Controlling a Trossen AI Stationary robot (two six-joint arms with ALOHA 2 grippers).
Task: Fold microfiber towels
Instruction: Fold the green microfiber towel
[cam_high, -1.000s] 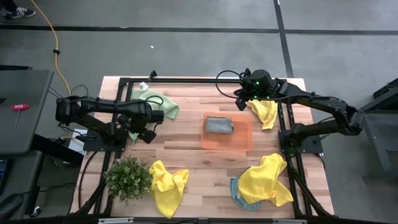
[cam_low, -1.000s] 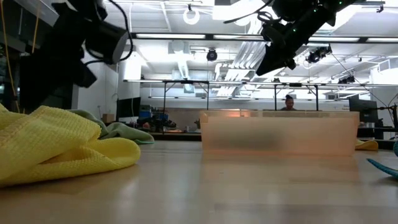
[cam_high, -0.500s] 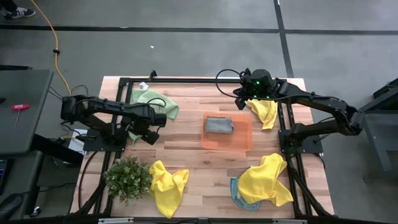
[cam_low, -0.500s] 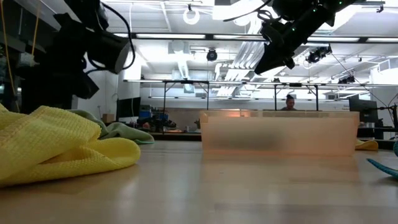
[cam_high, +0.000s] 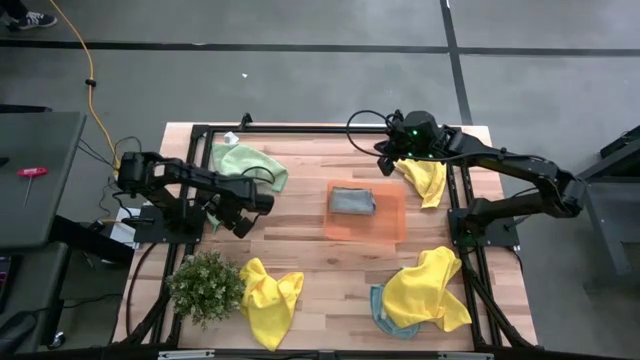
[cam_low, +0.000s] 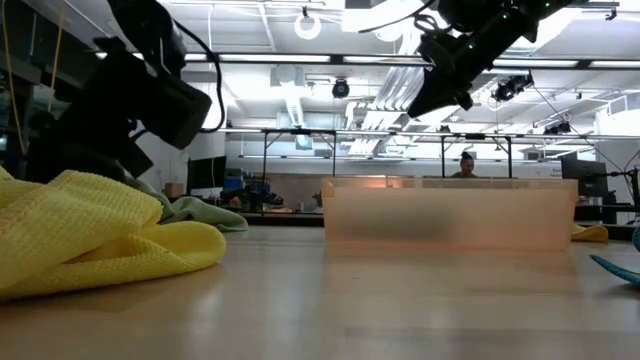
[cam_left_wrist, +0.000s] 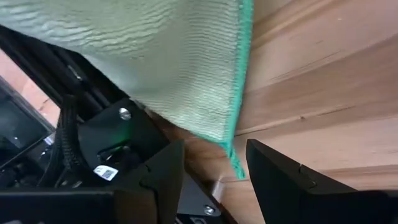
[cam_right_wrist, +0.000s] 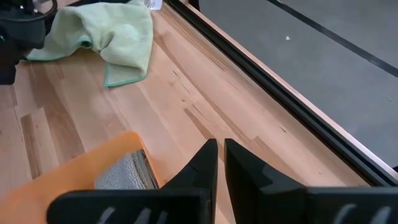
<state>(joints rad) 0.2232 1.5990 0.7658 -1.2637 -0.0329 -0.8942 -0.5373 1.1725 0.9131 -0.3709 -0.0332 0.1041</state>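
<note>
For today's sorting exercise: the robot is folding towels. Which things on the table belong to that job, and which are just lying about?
Belong to the job:
green towel
grey towel on the orange mat
yellow towels at and
teal towel under one yellow towel

Just lying about:
plant

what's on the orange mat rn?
One folded grey-blue towel lies on the orange mat, toward its far-left part; the rest of the mat is bare. Whether anything sits under the towel cannot be seen. In the low view the mat's translucent wall hides it.
</note>
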